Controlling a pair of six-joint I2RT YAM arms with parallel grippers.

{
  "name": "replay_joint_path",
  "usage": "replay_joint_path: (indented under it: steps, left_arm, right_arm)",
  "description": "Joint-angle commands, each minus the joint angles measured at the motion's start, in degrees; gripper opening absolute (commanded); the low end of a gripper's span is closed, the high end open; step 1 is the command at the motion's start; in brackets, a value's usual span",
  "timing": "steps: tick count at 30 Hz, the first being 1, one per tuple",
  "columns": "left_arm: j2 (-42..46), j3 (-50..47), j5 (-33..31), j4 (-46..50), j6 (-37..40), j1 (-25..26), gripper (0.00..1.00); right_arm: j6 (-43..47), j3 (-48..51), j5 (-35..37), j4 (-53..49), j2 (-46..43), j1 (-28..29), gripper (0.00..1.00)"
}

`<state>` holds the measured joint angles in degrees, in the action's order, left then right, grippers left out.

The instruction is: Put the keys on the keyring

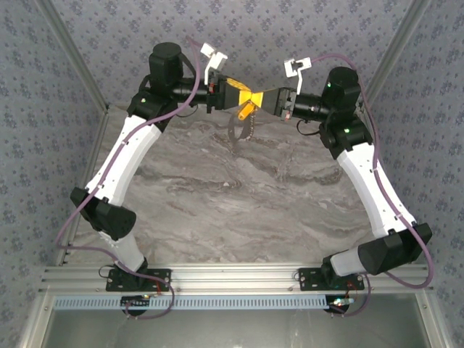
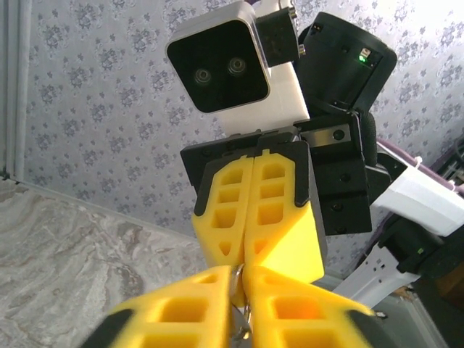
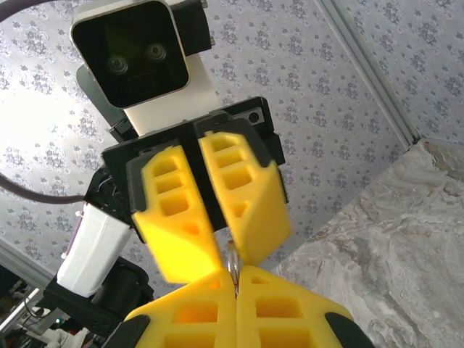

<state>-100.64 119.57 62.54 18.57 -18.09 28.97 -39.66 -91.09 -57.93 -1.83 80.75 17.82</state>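
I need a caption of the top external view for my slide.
Left pincer and right pincer meet tip to tip, gripping a hanging grey beaded metal loop.

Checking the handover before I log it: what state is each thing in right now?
Left tool: shut on the keyring.
Right tool: shut on the keyring.
Keyring: pinched at its top, rest hanging slack.
Key: dangling below the tools; threaded or not, unclear.

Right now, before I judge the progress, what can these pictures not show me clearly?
- Top view: the key is too small to tell whether it is threaded on the keyring.
- Left wrist view: fingers of the left gripper hide all but a glint of metal.
- Right wrist view: the right gripper hides the same.
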Motion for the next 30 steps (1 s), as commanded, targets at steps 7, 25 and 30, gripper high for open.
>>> replay_joint_path:
  steps: [7, 25, 30]
  left_arm:
    - [-1.16, 2.96, 2.16, -3.87, -0.98, 0.53, 0.00]
    - [3.08, -1.53, -7.07, -15.41, -5.15, 0.48, 0.00]
    - [3.04, -2.32, -7.69, -19.02, -7.73, 0.54, 0.00]
  right_arm:
    - [-2.24, -2.12, -1.39, 3.57, 0.29, -0.18, 0.00]
    - [-18.78, 8.21, 0.70, 25.15, -3.07, -5.28, 0.46]
    - [-20.41, 8.21, 1.03, 28.05, -2.02, -4.43, 0.48]
